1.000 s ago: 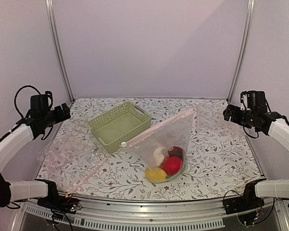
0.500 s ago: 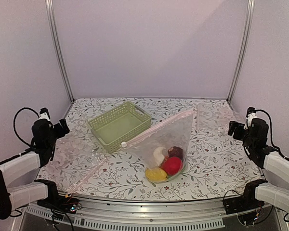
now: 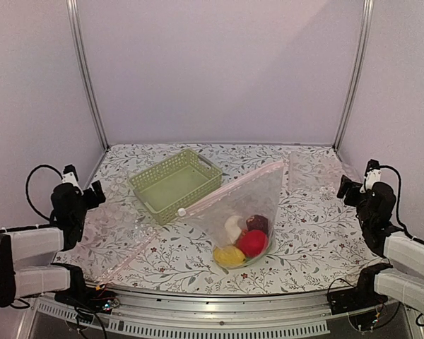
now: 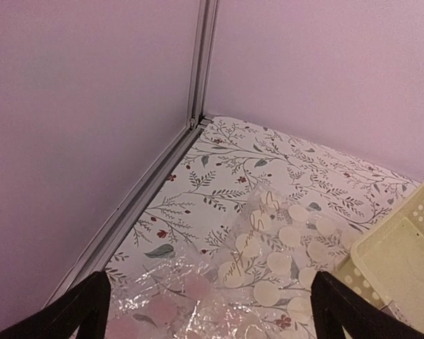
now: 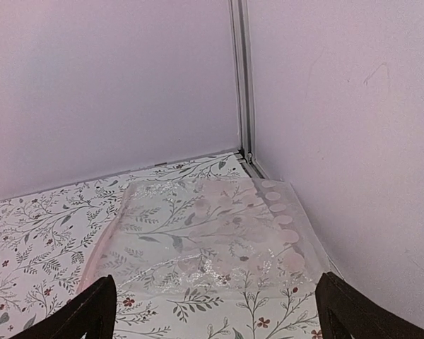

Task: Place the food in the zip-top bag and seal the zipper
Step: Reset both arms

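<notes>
The zip-top bag (image 3: 244, 201) lies in the middle of the table in the top view. Its pink zipper (image 3: 230, 185) runs along the upper left edge, with the white slider (image 3: 181, 211) at the lower left end. Inside, the food sits bunched at the bottom: a red ball (image 3: 253, 243), a yellow piece (image 3: 229, 256), a white piece (image 3: 232, 227) and a dark maroon piece (image 3: 256, 223). My left gripper (image 3: 93, 192) (image 4: 208, 311) is open, low at the table's left side. My right gripper (image 3: 346, 188) (image 5: 215, 314) is open at the right side. Both are far from the bag and hold nothing.
A light green lattice basket (image 3: 175, 183) (image 4: 403, 247) stands behind and left of the bag. A crumpled spare clear bag (image 3: 109, 226) (image 4: 283, 240) lies under my left gripper. Another flat clear bag (image 3: 311, 169) (image 5: 212, 233) lies in the back right corner, near the frame post (image 5: 239, 78).
Both arms have come down from a raised pose and drawn back toward the table's near side edges. Both grippers stayed open. The bag and food have not moved.
</notes>
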